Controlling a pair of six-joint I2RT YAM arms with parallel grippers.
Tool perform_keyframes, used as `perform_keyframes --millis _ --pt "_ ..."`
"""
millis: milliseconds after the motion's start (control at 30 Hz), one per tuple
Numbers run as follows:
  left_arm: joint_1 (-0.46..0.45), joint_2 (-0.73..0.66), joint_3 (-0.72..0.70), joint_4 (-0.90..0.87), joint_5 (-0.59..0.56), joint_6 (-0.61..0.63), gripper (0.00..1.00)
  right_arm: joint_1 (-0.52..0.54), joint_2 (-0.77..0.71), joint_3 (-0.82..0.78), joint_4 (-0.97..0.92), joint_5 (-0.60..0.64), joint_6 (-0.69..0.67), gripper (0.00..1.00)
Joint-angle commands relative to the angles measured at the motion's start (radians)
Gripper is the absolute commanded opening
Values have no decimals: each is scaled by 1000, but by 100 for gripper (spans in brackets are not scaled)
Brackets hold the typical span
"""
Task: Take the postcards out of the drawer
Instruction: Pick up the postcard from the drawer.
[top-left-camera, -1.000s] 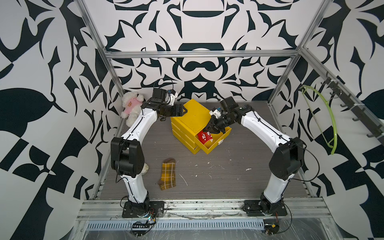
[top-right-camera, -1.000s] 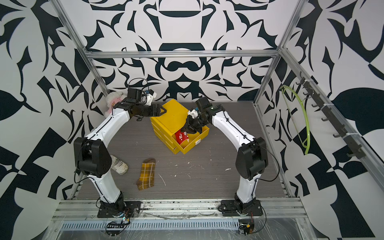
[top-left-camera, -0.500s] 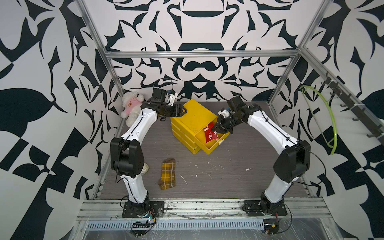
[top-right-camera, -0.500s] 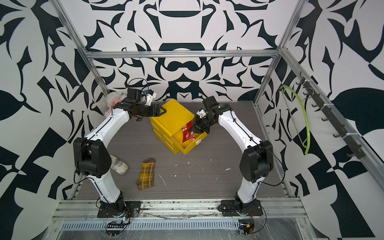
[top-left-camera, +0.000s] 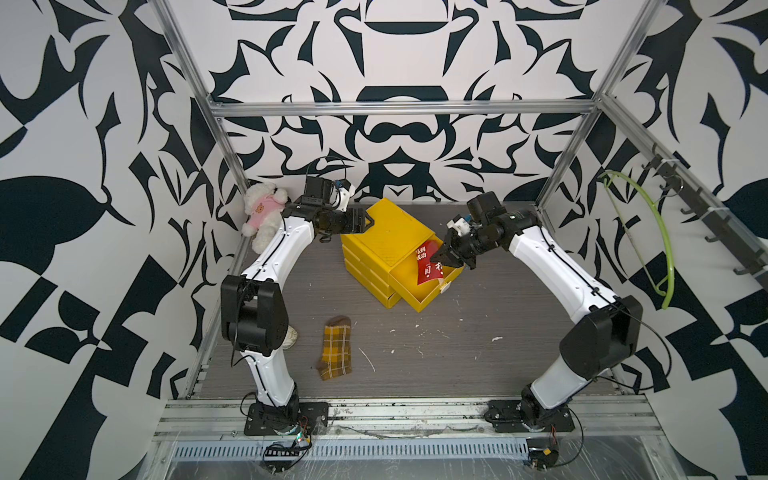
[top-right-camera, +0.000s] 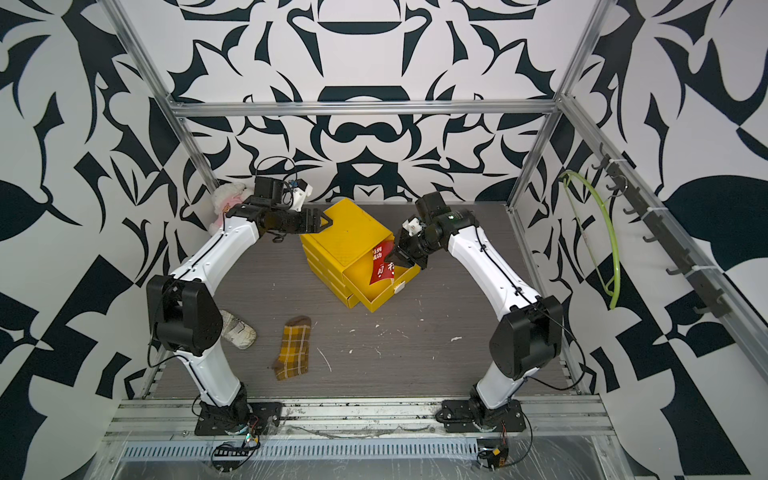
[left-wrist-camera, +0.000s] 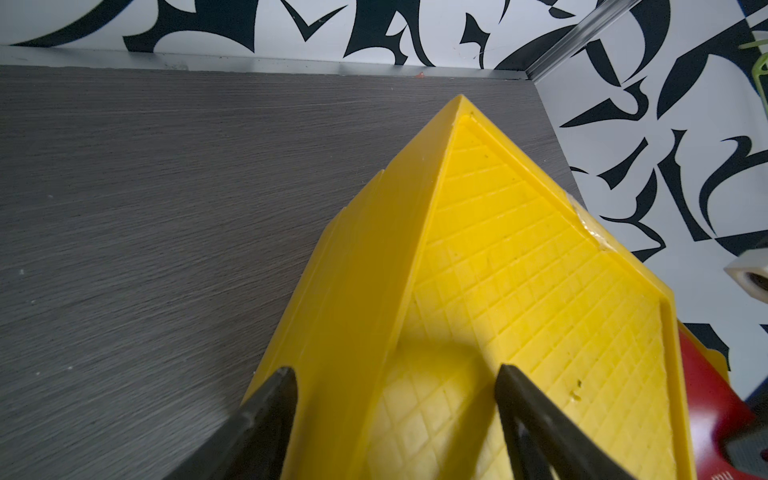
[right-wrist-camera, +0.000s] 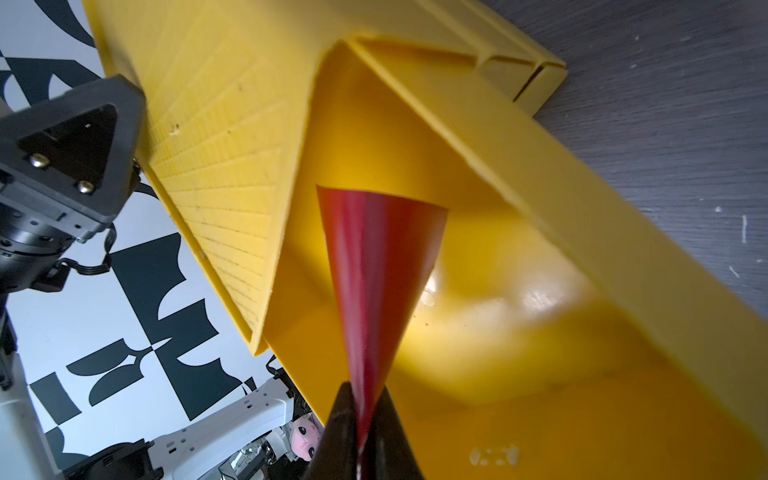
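On the grey wood-grain tabletop (top-left-camera: 478, 332), flecked with white scraps, stands one yellow cabinet (top-left-camera: 386, 237) of stacked drawers, set at an angle. Black-and-white patterned walls (top-left-camera: 395, 50) close the space on three sides, edged by an aluminium frame (top-left-camera: 399, 109). A rail of hooks (top-left-camera: 706, 224) runs along the side wall.

I count two arms, both mine. My right gripper (top-left-camera: 446, 259) is pinched tight on the postcards (top-left-camera: 428, 266), which it holds upright and tilted just over the one pulled-out drawer (top-left-camera: 401, 276), the top one. Their lower edge is close to the drawer's front wall. In both top views I make out one red face with white characters, but the wrist view shows it edge-on, so I cannot tell the exact number.

My left gripper (top-left-camera: 365, 220) has its jaws spread wide astride the cabinet's rear corner, one finger beside the side wall and one over the ribbed top. I cannot tell whether they touch it.

Otherwise there is one yellow-brown plaid sock (top-left-camera: 336, 353) lying flat near the front, one white plush toy (top-left-camera: 264, 214) in pink at the back corner, one small pale shoe (top-right-camera: 237, 330) behind my left arm, and one green hanger (top-left-camera: 648, 237) on the hooks.
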Motion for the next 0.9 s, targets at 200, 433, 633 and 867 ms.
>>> perform_keyframes --millis 200,433,633,867 --pt "-3 -38 33 -163 -33 -17 83 -24 -71 14 39 -40 26 12" --pt "-3 -113 145 -172 6 -72 84 -60 -135 43 52 -40 -27 12" --pt "-4 -208 73 39 197 -263 84 -65 -155 56 163 -45 -56 12" --pt "-81 -234 -73 327 359 -489 84 -65 -147 64 264 -60 -74 12"
